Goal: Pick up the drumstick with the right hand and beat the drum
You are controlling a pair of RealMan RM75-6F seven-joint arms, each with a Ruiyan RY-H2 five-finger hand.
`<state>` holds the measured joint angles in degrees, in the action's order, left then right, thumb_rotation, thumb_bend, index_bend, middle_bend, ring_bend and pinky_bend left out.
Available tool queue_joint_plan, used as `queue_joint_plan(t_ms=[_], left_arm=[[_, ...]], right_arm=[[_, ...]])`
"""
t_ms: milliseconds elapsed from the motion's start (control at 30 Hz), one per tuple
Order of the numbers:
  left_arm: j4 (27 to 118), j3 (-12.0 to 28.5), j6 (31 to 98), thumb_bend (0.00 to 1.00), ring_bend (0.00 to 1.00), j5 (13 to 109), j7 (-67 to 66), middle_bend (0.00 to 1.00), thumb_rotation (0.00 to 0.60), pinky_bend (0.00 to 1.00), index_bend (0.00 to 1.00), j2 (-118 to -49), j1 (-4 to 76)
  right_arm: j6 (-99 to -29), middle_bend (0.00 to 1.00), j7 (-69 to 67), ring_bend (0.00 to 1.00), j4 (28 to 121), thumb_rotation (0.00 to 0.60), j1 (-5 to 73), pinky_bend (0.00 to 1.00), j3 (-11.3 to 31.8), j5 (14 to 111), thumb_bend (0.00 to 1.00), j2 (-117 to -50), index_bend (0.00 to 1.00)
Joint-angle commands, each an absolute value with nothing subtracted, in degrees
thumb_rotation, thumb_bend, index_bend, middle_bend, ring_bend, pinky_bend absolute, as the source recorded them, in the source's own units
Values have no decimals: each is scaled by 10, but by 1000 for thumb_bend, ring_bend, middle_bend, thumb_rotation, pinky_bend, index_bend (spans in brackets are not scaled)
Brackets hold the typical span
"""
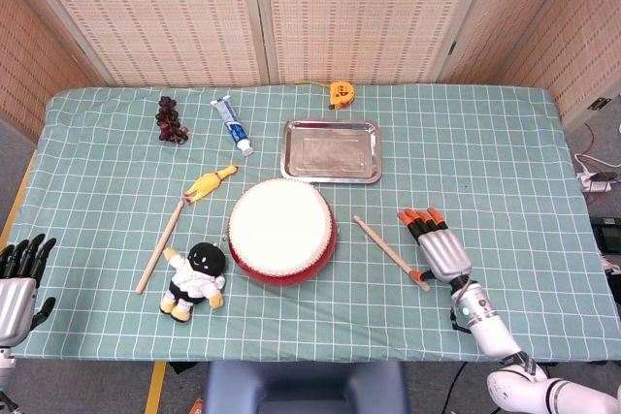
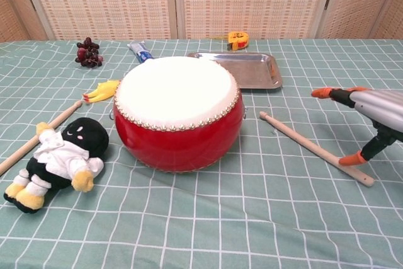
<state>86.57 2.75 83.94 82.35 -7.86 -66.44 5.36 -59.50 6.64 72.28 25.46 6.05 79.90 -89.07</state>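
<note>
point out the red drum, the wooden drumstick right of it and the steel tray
round red drum point(image 1: 281, 228), head view, middle of its white skin
plain wooden drumstick point(image 2: 308, 147), chest view, mid-shaft
shiny steel tray point(image 1: 331, 150), head view, bare floor

— What does the right hand point(image 1: 442, 249) look like?
— Silver shell on the back, black fingers point(image 1: 419, 225) capped in orange, and a white forearm with a small teal light just behind the wrist.
— And the left hand point(image 1: 17, 273)?
— Same silver back, but its fingers are black throughout.
</note>
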Motion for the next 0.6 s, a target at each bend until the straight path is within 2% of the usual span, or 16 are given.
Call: queue_joint_plan(t_ms=[33, 133, 233, 400, 600], left_arm=[[864, 28, 838, 236, 17, 823, -77, 0, 600, 19, 0, -665, 54], [862, 28, 837, 236, 17, 823, -76, 0, 600, 19, 0, -666, 54], [861, 28, 836, 235, 17, 823, -76, 0, 600, 19, 0, -666, 54], [862, 27, 837, 235, 17, 825, -76, 0, 600, 19, 0, -666, 54], [862, 26, 837, 235, 17, 826, -77, 0, 600, 19, 2, -666, 53]], right_arm=[[-596, 34, 73, 0, 715, 600, 256, 0, 76, 777, 0, -883, 11], [-592, 35, 73, 0, 718, 600, 261, 0, 90, 760, 0, -873, 10], [-570, 58, 34, 0, 759, 600, 267, 0, 97, 750, 32, -851, 4], [-498, 166, -32, 9, 818, 600, 294, 16, 98, 744, 296, -809, 0], [-465, 193, -39, 10, 815, 600, 314, 17, 100, 732, 497, -810, 0]])
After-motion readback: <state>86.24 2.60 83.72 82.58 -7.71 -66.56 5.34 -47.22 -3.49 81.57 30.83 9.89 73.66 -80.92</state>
